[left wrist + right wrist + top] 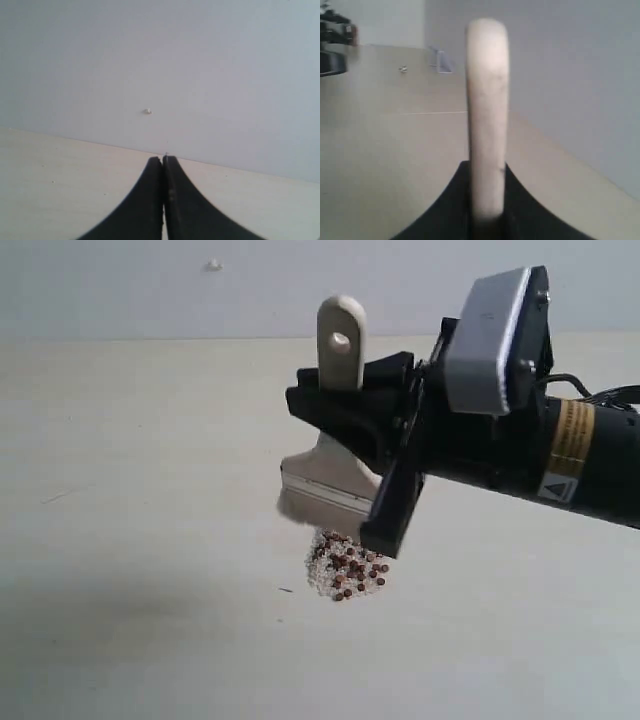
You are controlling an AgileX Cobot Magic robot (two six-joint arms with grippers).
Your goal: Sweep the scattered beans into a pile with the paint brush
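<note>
Gripping what, that right gripper [335, 405]? (Mia)

It is clamped on the paint brush [325, 475], its jaws pressed on the flat sides of the wooden handle, under the hole at the end and above the metal band. The right wrist view shows the handle standing straight up out of the claw. (Jon)

And the brush head? (Mia)

It hangs just above and behind the pile [345, 565], bristles pointing down. I cannot tell whether they touch it. (Jon)

Where are the beans [350, 570]? (Mia)

Nearly all sit in the pile, one compact heap with whitish crumbs, on the pale table [150, 540]. One dark speck lies just beside the pile; I cannot tell what it is. The gathering looks almost done. (Jon)

How will it all handle? (Mia)

I judge the brush light, its handle stiff and its bristles soft enough to bend. Mid-handle is a good hold, since it keeps the head square. The beans are small and round, so a hard push would likely roll them away from the pile. (Jon)

The left gripper [163, 165]? (Mia)

Its jaws are together on nothing, and no view places it against the pile. (Jon)
</note>
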